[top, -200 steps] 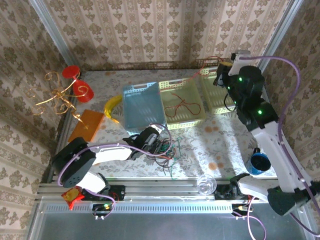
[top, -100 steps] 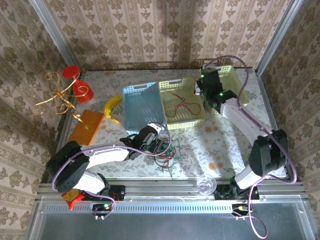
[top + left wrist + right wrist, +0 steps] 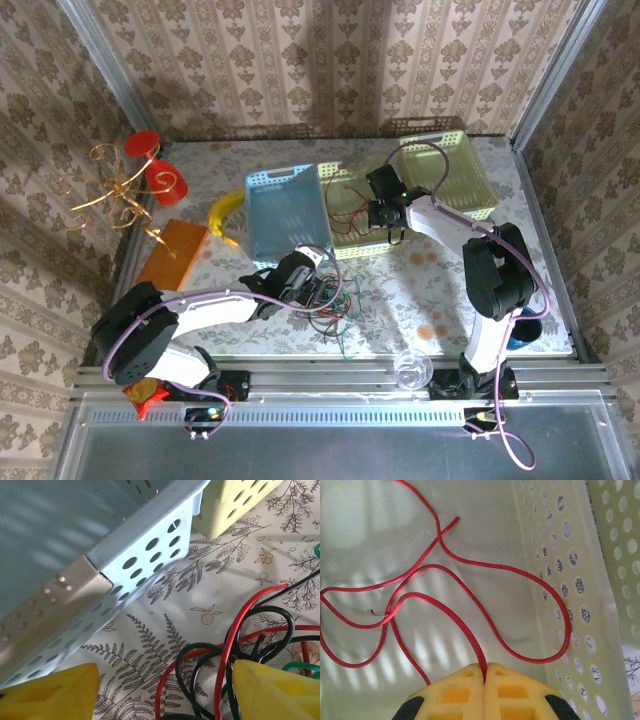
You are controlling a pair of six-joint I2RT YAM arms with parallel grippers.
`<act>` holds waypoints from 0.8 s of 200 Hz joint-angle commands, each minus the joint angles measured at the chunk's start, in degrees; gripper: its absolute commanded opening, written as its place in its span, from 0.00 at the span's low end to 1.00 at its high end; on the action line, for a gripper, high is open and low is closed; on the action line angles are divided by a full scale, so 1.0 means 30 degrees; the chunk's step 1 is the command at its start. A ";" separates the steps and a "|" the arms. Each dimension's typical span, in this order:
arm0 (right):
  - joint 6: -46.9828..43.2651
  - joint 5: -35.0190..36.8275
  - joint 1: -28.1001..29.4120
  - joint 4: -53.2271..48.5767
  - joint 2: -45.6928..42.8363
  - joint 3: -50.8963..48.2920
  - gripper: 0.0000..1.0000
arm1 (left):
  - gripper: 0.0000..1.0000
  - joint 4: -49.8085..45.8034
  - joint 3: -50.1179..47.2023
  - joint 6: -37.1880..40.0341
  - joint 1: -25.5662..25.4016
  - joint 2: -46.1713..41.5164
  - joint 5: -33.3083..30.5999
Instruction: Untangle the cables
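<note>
A tangle of black, red and green cables [image 3: 328, 303] lies on the patterned table near the front, just below the blue basket [image 3: 283, 173]. My left gripper [image 3: 315, 287] sits low at this tangle and is open. In the left wrist view its yellow fingers [image 3: 272, 690] stand wide apart around black and red cable loops [image 3: 235, 645], left gripper [image 3: 165, 695] gripping nothing. My right gripper [image 3: 386, 214] reaches into the middle pale-green basket [image 3: 350, 164]. There the right gripper [image 3: 485, 672] is shut on a red cable [image 3: 470, 575] that lies looped on the basket floor.
A third pale basket [image 3: 455, 140] stands at the back right. Two red cups [image 3: 165, 182], a gold wire stand [image 3: 110, 195], an orange block [image 3: 172, 250] and a banana [image 3: 225, 210] sit at the left. A clear glass [image 3: 410, 368] and a blue cup [image 3: 520, 328] stand near the front.
The right arm swung from high at the back right down and left into the middle basket, staying shut. The left gripper stayed at the tangle.
</note>
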 commanded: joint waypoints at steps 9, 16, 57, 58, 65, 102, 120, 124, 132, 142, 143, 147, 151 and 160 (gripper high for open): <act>0.0248 0.1256 -0.0031 -0.0816 -0.1450 0.0117 0.24 | 0.72 -0.0609 -0.0373 0.0224 0.0130 -0.0561 -0.0284; 0.0218 0.1524 -0.0056 -0.0854 -0.1720 0.0116 0.32 | 0.72 -0.0561 -0.0414 0.0194 0.0131 -0.0587 -0.0265; -0.0392 0.1837 0.0088 -0.0410 -0.4143 -0.0832 0.42 | 0.72 -0.0484 -0.0462 0.0048 0.0127 -0.0492 -0.0194; -0.0422 0.1793 0.0089 -0.0410 -0.4211 -0.0871 0.42 | 0.72 -0.0484 -0.0470 0.0047 0.0116 -0.0481 -0.0209; -0.0724 0.1317 0.0215 -0.0333 -0.4708 -0.1232 0.42 | 0.72 -0.0456 -0.0473 0.0018 0.0115 -0.0496 -0.0215; -0.3822 -0.6024 0.2261 0.0296 -0.7284 -0.4035 0.42 | 0.73 0.0059 -0.0917 -0.0070 0.0124 -0.1350 -0.0129; -0.4227 -0.8709 0.3541 -0.0131 -0.7562 -0.5034 0.41 | 0.76 0.0248 -0.1294 -0.0041 0.0125 -0.2202 -0.0422; -0.4259 -0.9094 0.3809 -0.0198 -0.7496 -0.5179 0.41 | 0.77 0.0252 -0.1361 -0.0041 0.0107 -0.2437 -0.0556; -0.4239 -0.9549 0.4280 -0.0208 -0.7267 -0.5417 0.41 | 0.79 0.0267 -0.1507 0.0012 0.0151 -0.2872 -0.0603; -0.4180 -0.9775 0.4782 -0.0049 -0.6823 -0.5574 0.40 | 0.80 0.0222 -0.1686 0.0140 0.0143 -0.3428 -0.0622; -0.4191 -0.9785 0.4824 -0.0039 -0.6767 -0.5585 0.40 | 0.80 0.0220 -0.1712 0.0152 0.0139 -0.3487 -0.0628; -0.4159 -0.9847 0.4995 0.0061 -0.6562 -0.5591 0.40 | 0.81 0.0199 -0.1775 0.0185 0.0158 -0.3680 -0.0606; -0.4132 -0.9879 0.5128 0.0177 -0.6330 -0.5554 0.40 | 0.81 0.0151 -0.1836 0.0193 0.0175 -0.3869 -0.0606; -0.3983 -0.9886 0.5326 0.0523 -0.5748 -0.5456 0.39 | 0.81 0.0025 -0.1952 0.0153 0.0224 -0.4253 -0.0664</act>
